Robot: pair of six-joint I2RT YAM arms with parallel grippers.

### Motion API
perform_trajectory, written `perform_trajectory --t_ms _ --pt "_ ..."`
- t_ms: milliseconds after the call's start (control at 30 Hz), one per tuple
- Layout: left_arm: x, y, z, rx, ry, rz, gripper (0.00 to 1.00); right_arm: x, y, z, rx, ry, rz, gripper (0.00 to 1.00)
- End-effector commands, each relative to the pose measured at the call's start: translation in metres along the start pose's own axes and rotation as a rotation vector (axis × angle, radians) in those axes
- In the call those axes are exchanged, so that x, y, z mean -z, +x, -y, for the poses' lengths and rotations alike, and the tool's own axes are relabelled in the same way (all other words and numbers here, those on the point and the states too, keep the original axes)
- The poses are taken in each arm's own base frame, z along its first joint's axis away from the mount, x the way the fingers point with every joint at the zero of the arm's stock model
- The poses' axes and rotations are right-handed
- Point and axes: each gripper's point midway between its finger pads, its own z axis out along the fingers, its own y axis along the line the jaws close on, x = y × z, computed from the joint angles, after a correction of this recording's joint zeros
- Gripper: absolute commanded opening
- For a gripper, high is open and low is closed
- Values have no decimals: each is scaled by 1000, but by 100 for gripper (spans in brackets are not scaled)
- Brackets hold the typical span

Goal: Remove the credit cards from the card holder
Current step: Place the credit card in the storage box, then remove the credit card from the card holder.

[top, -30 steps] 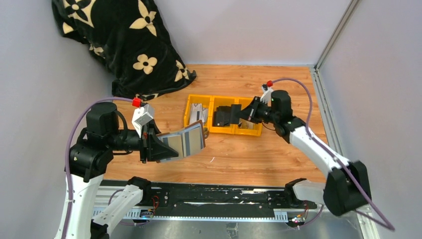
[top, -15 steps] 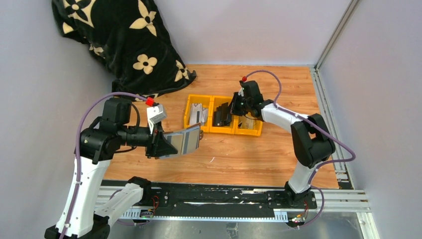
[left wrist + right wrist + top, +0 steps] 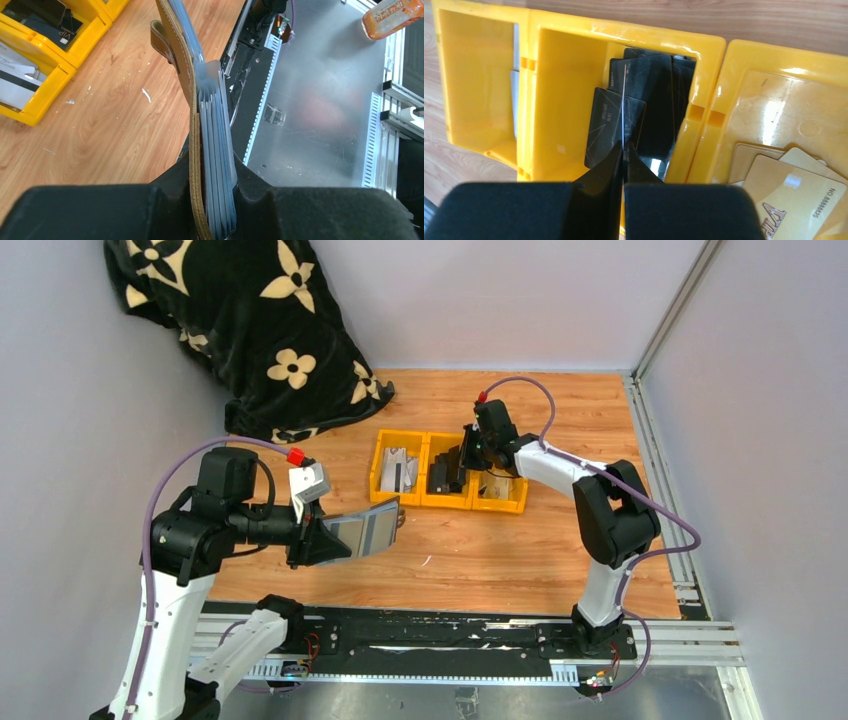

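The table [image 3: 500,550] carries a black flowered blanket [image 3: 240,320] at its far left and a row of three yellow bins [image 3: 497,507] near its middle.

The left arm [image 3: 225,525] reaches over the near left of the table. Its jaws are clenched on one end of the card holder [image 3: 365,532], which hangs in the air, clear of the wood. The holder is spread open with its grey face up. Its long axis runs from those jaws rightward and a little far, so the free end points at the left bin. The left wrist view shows the leather back on the left and a stack of pale sleeves on the right; how many cards they hold I cannot tell.

The right arm [image 3: 560,468] is over the middle bin. Its jaws are pinched on a thin card [image 3: 624,100], seen edge-on above the black cards [image 3: 659,100] lying there. Gold cards [image 3: 784,185] fill the right bin.

The holder lies left and near of the right jaws, well apart from them. Once this card is dropped, the right arm would probably have to swing that way and meet the holder's free end roughly along its long axis.
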Motion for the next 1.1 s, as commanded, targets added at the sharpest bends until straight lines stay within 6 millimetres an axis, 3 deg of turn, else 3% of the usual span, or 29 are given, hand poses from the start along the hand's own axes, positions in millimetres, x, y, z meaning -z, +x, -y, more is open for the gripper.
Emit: perform_trajectory --t_ms 0,100,300,367,667,767,867,1000,1067 --pt "2 -5 5 -48 13 18 0 4 4 8 37 69 -7 0" --pt "3 -6 7 -52 20 24 0 9 2 8 40 73 5 3" --pt "6 -9 13 -72 23 43 0 25 -8 0 53 66 39 27" --pt "7 -9 16 -78 23 48 0 31 -12 -4 54 52 51 31" --pt "11 -8 22 -105 31 47 0 87 -37 -42 100 -54 146 56" --pt "13 -10 26 -123 41 58 0 112 -39 -58 115 -129 171 69" --pt "14 -11 29 -141 50 65 0 145 -38 -83 144 -255 184 72" --pt "15 -12 34 -158 69 75 0 216 -41 -151 237 -640 267 74" --pt "15 -12 38 -161 90 82 0 259 -32 -189 281 -897 274 75"
